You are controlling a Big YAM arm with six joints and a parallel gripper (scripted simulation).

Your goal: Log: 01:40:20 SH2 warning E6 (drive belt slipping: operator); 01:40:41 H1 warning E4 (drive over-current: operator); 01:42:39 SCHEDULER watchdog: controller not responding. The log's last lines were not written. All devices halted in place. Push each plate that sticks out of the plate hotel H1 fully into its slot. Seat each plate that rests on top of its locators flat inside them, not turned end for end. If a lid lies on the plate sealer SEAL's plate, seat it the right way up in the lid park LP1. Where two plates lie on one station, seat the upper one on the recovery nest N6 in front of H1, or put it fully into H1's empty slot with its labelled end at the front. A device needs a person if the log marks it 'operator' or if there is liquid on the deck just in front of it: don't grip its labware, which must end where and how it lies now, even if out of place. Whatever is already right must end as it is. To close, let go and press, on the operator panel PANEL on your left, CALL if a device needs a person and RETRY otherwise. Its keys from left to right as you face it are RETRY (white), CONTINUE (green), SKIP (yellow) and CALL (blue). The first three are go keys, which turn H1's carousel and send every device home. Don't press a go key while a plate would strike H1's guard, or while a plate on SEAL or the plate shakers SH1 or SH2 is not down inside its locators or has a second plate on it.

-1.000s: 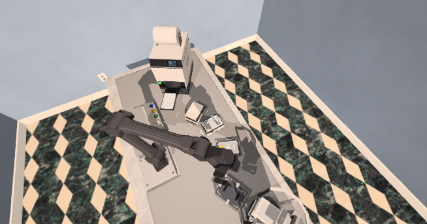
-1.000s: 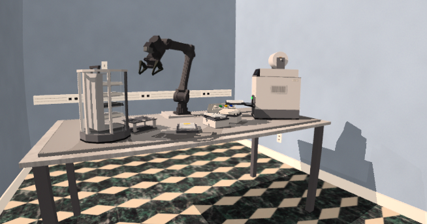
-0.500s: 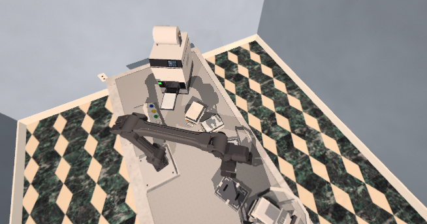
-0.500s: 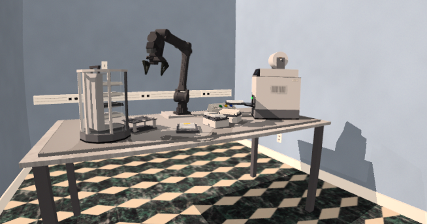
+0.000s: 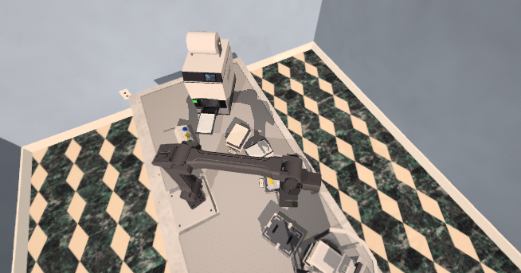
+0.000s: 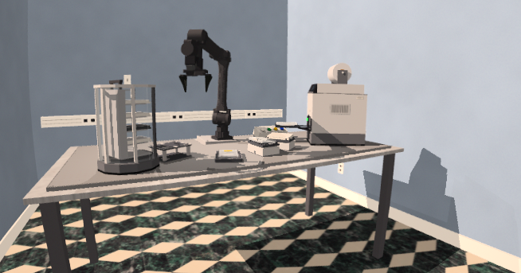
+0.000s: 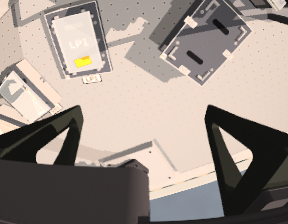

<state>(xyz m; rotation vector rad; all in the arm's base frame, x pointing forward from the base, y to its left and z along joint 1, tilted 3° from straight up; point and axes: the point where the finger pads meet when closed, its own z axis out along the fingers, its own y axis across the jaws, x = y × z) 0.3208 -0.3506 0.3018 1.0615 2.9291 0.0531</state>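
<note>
My gripper (image 6: 195, 83) is open and empty. It hangs high above the deck, over the area between the lid park and the recovery nest, and shows in the wrist view (image 7: 151, 149). The lid park LP1 (image 5: 272, 183) holds a flat white piece with a yellow mark (image 7: 78, 43). The recovery nest N6 (image 5: 284, 232) (image 7: 204, 39) holds no plate. The plate hotel H1 (image 6: 124, 127) stands at the deck's end (image 5: 334, 255), with a white plate in view inside it. The sealer SEAL (image 5: 207, 79) has a white plate (image 5: 205, 122) on its tray. The panel PANEL (image 5: 185, 134) lies beside it.
Two shakers (image 5: 237, 136) (image 5: 259, 149) stand between the sealer and the lid park, each with a white plate. The nearer plate looks askew. The arm's base (image 5: 193, 195) sits on a pale plate at the deck's left edge.
</note>
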